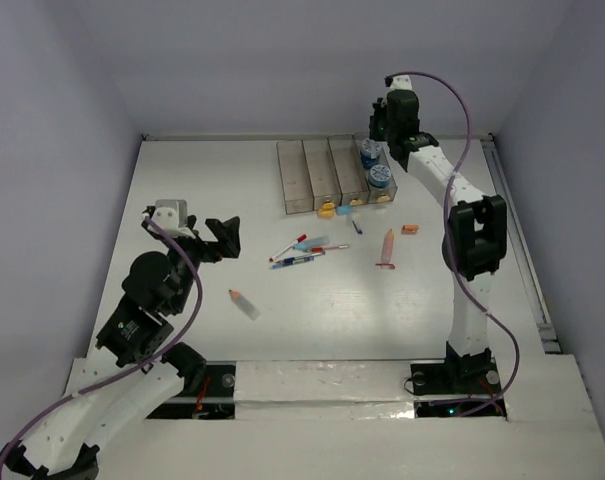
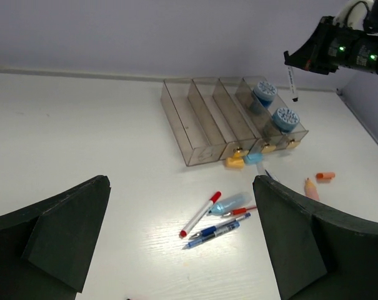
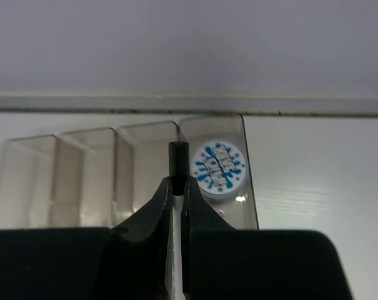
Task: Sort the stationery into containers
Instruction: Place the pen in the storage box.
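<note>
The thin white pen with a black end (image 3: pixel 178 154) is clamped between the closed fingers of the right gripper (image 3: pixel 177 187). The left wrist view shows it hanging nearly upright. This steep hold presumably lets the pen enter a narrow slot end first.

The pen is in the air above the far end of the four joined translucent grey-brown bins (image 1: pixel 307 176). In the right wrist view its black end lines up near the wall between the two right-hand compartments; which of the two lies beneath it cannot be told. The rightmost compartment already holds two round blue-white rolls (image 2: pixel 264 92), so a neighbouring compartment is the likelier target.

Unsorted items lie on the white table (image 1: pixel 182 180):
- a red-capped marker (image 2: pixel 201 214) and a blue pen (image 2: pixel 217 231), side by side, with a pale blue stubby stick (image 2: pixel 229 202) just beside them;
- a pink stick (image 2: pixel 311 187) and a small orange piece (image 2: pixel 325 175);
- yellow erasers (image 2: pixel 234 162) at the near end of the bins.

The left gripper (image 1: pixel 225 238) hangs over the table, jaws wide apart and empty, well clear of the bins, apparently leaving room for the right arm.
</note>
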